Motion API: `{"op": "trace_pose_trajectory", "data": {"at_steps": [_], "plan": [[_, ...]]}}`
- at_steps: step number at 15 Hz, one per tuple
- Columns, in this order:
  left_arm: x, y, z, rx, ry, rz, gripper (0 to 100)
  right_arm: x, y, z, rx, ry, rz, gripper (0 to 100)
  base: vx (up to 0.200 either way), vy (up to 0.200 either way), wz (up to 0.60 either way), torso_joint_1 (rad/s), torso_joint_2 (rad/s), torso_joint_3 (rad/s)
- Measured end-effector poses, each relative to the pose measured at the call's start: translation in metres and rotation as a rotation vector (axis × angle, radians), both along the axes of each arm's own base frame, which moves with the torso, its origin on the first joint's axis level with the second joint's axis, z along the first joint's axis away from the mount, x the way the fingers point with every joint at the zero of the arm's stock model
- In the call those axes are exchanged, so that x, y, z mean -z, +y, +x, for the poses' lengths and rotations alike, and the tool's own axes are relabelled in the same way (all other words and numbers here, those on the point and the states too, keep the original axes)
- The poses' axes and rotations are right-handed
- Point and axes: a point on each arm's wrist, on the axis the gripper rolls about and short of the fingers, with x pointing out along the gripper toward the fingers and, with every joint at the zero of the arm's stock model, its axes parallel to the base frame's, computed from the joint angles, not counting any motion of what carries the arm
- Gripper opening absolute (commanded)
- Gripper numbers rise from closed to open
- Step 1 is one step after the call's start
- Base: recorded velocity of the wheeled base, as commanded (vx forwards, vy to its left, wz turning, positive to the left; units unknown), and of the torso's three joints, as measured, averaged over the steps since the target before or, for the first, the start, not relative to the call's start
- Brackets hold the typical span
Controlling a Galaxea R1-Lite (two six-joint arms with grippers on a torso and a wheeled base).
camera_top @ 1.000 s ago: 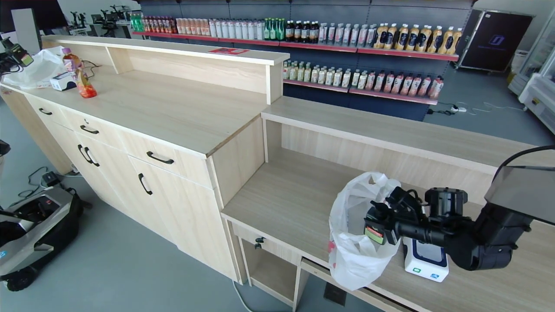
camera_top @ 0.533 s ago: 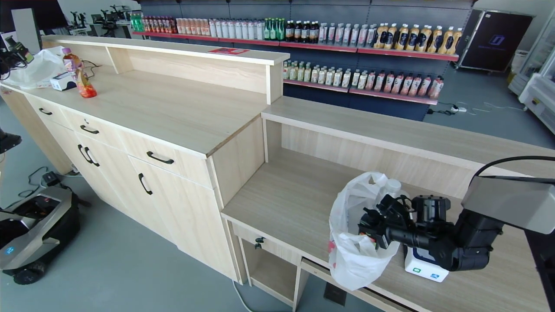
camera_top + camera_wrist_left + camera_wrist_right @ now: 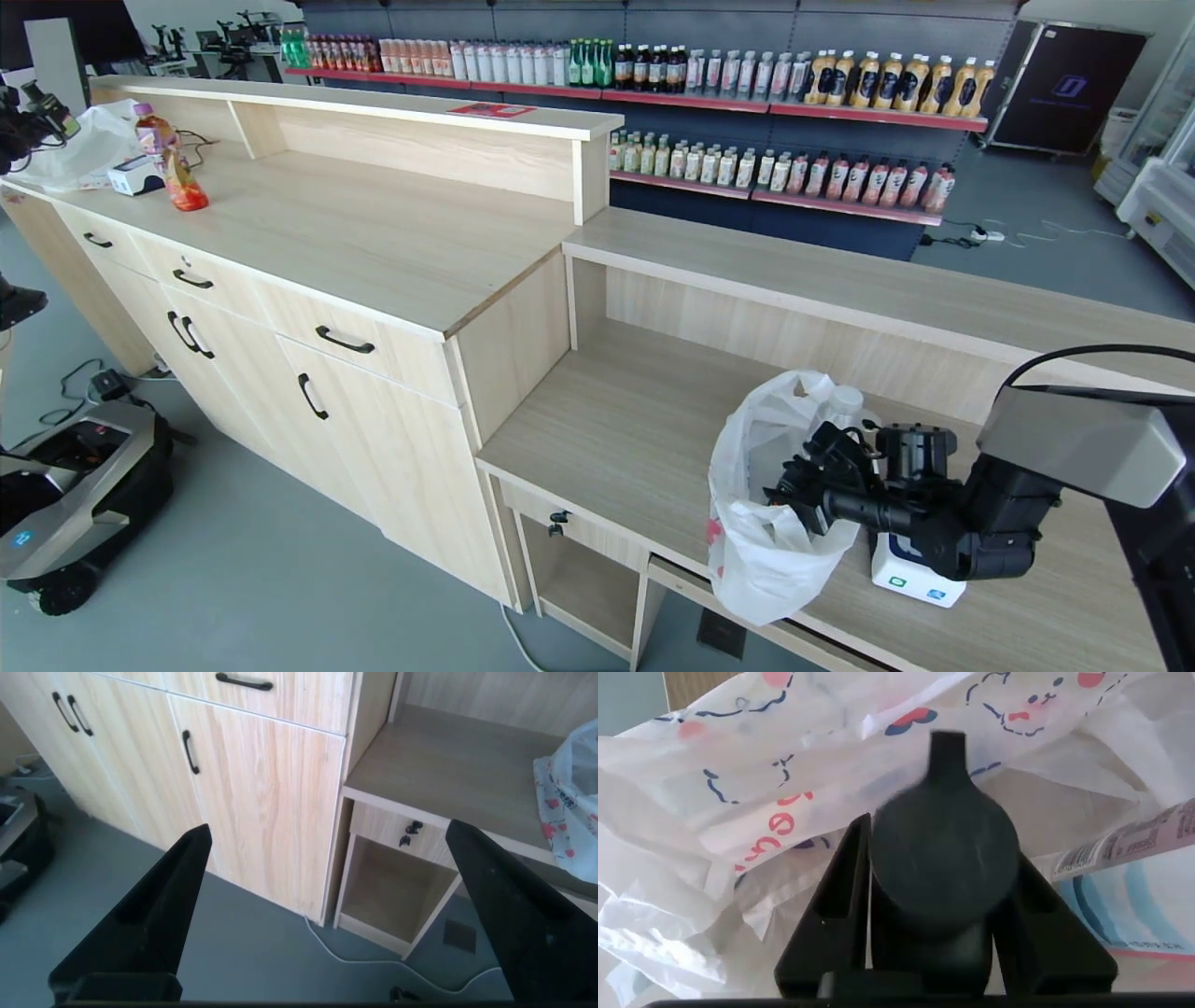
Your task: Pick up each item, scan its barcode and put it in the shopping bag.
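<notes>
**Head view.** Right claw (image 3: 792, 489) at lower right of frame, sunk in the mouth of the white plastic shopping bag (image 3: 752, 551). Its grip cannot be read from this angle. The bag stands on the low pale-wood desk (image 3: 616, 420), at the front edge. A white-capped clear bottle (image 3: 846, 402) pokes up at the back of the bag. A small white box scanner (image 3: 910, 571) sits on the desk just beside the bag, under the right arm. At upper left of frame, on the tall pale-wood counter (image 3: 355, 233): an orange drink bottle (image 3: 177, 177), a small white carton (image 3: 133, 175) and a second crumpled white bag (image 3: 79, 149), all close together.

**Left wrist view.** Left claw (image 3: 329, 829) is spread wide with nothing between the fingers, hanging over grey floor (image 3: 187, 952) in front of the cabinet doors. An edge of the shopping bag shows on the desk beyond.

**Right wrist view.** The right claw's fingers are about half open and opening, letting go of a dark round item (image 3: 943, 873) between them; I cannot tell what it is. Bag film with cartoon print lies all around it. A pale-blue-labelled pack with a barcode strip (image 3: 1130, 873) lies just beside the claw, inside the bag.
</notes>
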Motion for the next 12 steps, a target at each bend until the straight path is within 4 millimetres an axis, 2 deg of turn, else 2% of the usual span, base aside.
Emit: {"op": "trace_pose_trajectory", "data": {"at_steps": [3, 6, 9, 10, 12], "plan": [[0.0, 0.0, 0.0, 0.0, 0.0, 0.001, 100, -0.004, 0.0, -0.003, 0.012, 0.021, 0.023, 100, 0.0, 0.0, 0.0, 0.0, 0.0, 0.0], [0.0, 0.0, 0.0, 0.0, 0.0, 0.0, 100, -0.037, 0.001, -0.008, 0.029, 0.027, 0.06, 100, 0.0, 0.0, 0.0, 0.0, 0.0, 0.0], [0.0, 0.0, 0.0, 0.0, 0.0, 0.0, 100, -0.107, -0.009, -0.029, 0.056, -0.033, 0.068, 100, 0.0, 0.0, 0.0, 0.0, 0.0, 0.0], [0.0, 0.0, 0.0, 0.0, 0.0, 0.0, 100, -0.136, -0.017, -0.043, 0.074, -0.078, 0.066, 100, 0.0, 0.0, 0.0, 0.0, 0.0, 0.0], [0.0, 0.0, 0.0, 0.0, 0.0, 0.0, 100, -0.181, -0.034, -0.077, 0.127, -0.17, 0.049, 100, 0.0, 0.0, -0.6, 0.005, 0.0, 0.005]]}}
